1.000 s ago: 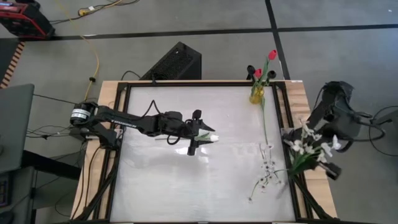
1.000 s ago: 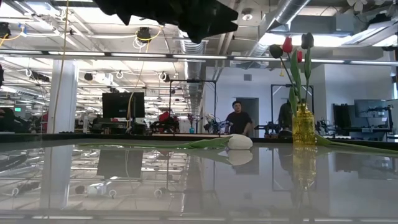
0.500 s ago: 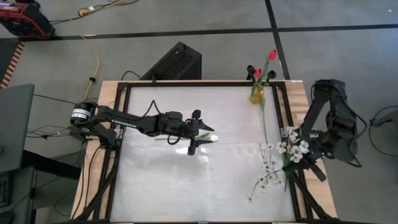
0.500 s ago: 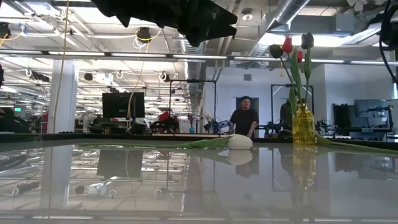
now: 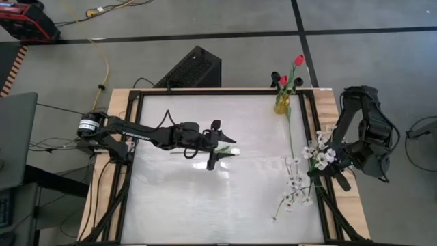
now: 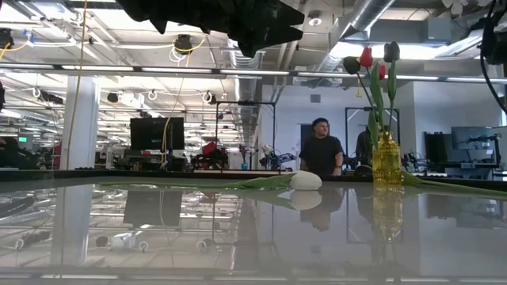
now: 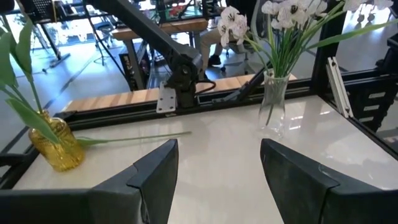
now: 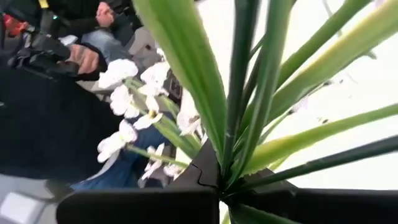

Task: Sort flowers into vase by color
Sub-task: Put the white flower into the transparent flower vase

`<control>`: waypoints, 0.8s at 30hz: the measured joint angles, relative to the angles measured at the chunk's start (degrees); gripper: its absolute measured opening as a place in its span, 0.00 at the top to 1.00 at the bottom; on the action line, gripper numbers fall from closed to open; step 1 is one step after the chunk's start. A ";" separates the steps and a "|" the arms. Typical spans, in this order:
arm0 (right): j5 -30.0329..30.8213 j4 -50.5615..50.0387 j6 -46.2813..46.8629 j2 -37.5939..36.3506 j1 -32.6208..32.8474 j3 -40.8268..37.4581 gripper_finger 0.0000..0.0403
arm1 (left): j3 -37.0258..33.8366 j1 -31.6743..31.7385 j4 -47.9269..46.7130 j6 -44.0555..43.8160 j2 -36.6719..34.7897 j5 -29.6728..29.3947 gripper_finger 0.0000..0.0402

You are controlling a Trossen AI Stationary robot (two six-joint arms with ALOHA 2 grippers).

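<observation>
A white tulip (image 5: 232, 151) (image 6: 305, 180) lies on its side mid-table. My left gripper (image 5: 216, 145) (image 7: 217, 168) hovers open above it, clear of it in the low view (image 6: 230, 20). A yellow vase (image 5: 282, 104) (image 7: 55, 148) at the far edge holds red and dark tulips (image 6: 372, 59). Sprigs of tiny white blossoms (image 5: 293, 186) stand in a clear glass vase and a loose green stem (image 5: 290, 133) lies near the right edge. My right gripper (image 5: 334, 174) (image 8: 214, 186) is shut on a bunch of white flowers (image 5: 319, 156) (image 7: 280, 12). My right gripper holds the white flower bunch by its green stems (image 8: 233, 155), which fan out from between the shut fingers (image 8: 155, 202). It comes from the table's right side. The fingers hide the place of contact.
A black frame (image 5: 311, 130) runs around the white table, with a wooden border (image 5: 334, 102) outside it. A black box (image 5: 191, 68) sits on the floor beyond the far edge. A person (image 6: 321, 150) stands in the room behind. Bare white surface (image 5: 177, 198) spreads along the near side.
My right arm has carried the white flower bunch toward the table's left, from outside the right edge to just over it. The person in the room behind has walked a little to the right.
</observation>
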 joint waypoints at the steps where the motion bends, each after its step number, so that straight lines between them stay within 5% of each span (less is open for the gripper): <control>1: 0.87 0.11 -0.55 0.00 0.00 0.00 0.93 | 0.00 0.00 0.02 0.00 0.00 0.00 0.46; 24: 5.04 -2.71 1.74 10.52 0.35 0.00 0.93 | 0.00 0.00 -0.35 0.02 0.00 0.00 0.46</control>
